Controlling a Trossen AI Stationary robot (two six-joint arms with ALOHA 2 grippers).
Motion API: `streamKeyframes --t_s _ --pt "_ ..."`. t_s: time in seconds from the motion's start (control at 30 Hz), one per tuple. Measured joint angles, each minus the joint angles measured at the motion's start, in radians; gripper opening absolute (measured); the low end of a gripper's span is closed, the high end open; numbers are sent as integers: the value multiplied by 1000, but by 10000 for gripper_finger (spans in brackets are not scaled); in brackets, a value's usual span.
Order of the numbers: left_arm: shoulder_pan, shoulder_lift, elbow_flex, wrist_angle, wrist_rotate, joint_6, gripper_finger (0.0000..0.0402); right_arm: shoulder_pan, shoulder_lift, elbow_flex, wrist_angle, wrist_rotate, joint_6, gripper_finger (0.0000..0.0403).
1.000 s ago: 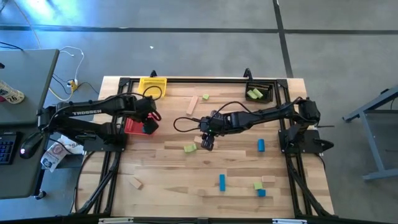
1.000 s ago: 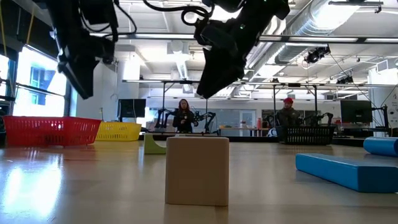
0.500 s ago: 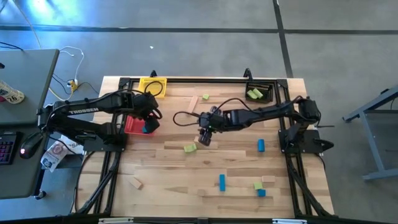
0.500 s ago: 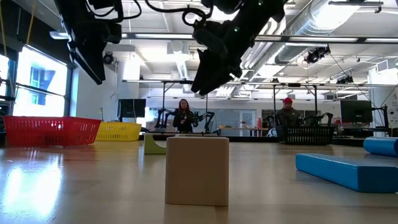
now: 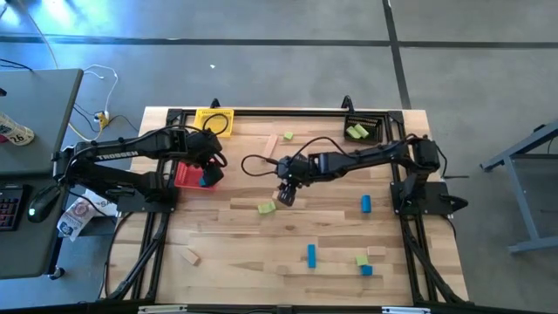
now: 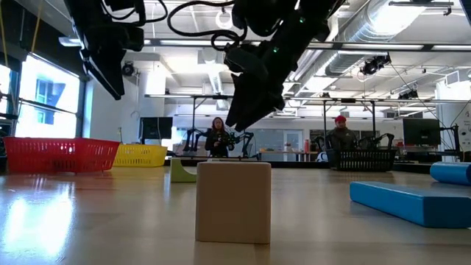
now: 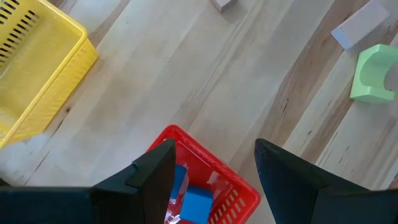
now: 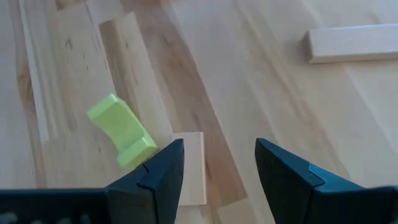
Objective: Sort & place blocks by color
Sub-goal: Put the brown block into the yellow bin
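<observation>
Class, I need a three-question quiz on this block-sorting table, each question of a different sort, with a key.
1. True or false: the red basket holds blue blocks.
2. The right pincer stands open over which blocks? A) a green block and a tan block B) two blue blocks C) nothing
3. Fill in: the left pincer hovers open above the ___ basket.

Key: 1 true; 2 A; 3 red

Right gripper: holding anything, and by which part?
Nothing held. The right gripper hangs open over a tan block, beside a green block.
</observation>
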Motion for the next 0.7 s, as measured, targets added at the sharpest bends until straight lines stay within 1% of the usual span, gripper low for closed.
streamKeyframes --t_s 0.23,0.47,0.53,0.7 --pt "0 0 0 0 -16 0 202 36 42 0 -1 0 -39 184" --pt "0 0 0 1 -24 0 202 87 91 0 7 34 -201 184" --pt "0 0 -1 1 -24 0 202 96 98 0 14 52 -210 184" --pt "0 0 -1 1 -26 0 202 97 99 0 17 54 -185 184"
